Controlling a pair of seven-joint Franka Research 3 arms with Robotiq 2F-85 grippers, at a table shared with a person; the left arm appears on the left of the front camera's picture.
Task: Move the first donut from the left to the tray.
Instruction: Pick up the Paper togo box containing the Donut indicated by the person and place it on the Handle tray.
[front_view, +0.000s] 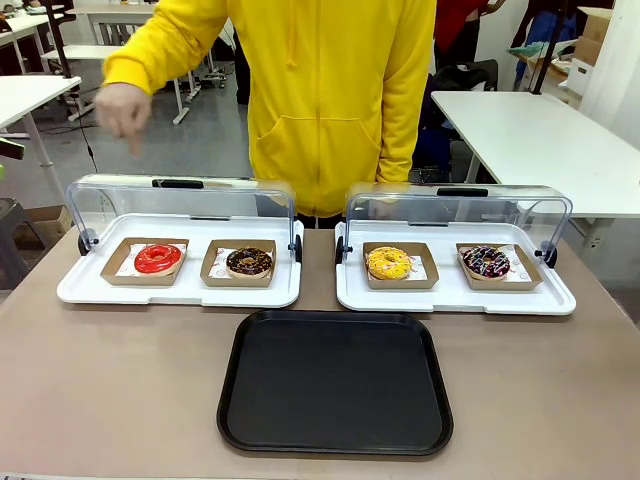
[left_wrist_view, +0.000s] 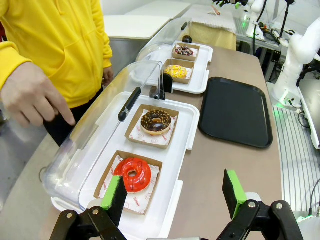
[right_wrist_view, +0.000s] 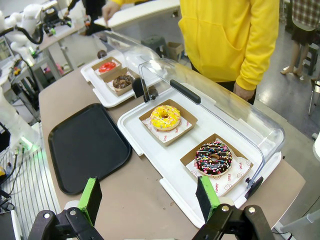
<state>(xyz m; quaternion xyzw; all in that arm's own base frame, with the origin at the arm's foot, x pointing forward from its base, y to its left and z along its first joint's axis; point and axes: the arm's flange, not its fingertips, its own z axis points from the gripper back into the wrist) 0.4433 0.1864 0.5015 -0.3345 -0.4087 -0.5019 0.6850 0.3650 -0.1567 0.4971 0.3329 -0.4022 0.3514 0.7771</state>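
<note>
The first donut from the left (front_view: 158, 258) has glossy red icing and lies in a small brown cardboard holder on the left white tray; it shows again as the red donut (left_wrist_view: 133, 174) and far off as the red donut (right_wrist_view: 107, 66). The black tray (front_view: 335, 385) lies in the middle near the front edge, seen as the tray (left_wrist_view: 235, 111) and the tray (right_wrist_view: 85, 145). My left gripper (left_wrist_view: 175, 196) hangs open above the table's left end, well away from the red donut. My right gripper (right_wrist_view: 150, 196) is open above the right end. Both hold nothing.
Two white trays (front_view: 90, 288) (front_view: 555, 298) have their clear dome lids raised. A chocolate donut (front_view: 249, 262), a yellow donut (front_view: 389, 263) and a sprinkled dark donut (front_view: 487, 262) sit in holders. A person in yellow stands behind, one hand (front_view: 125, 108) pointing down over the left lid.
</note>
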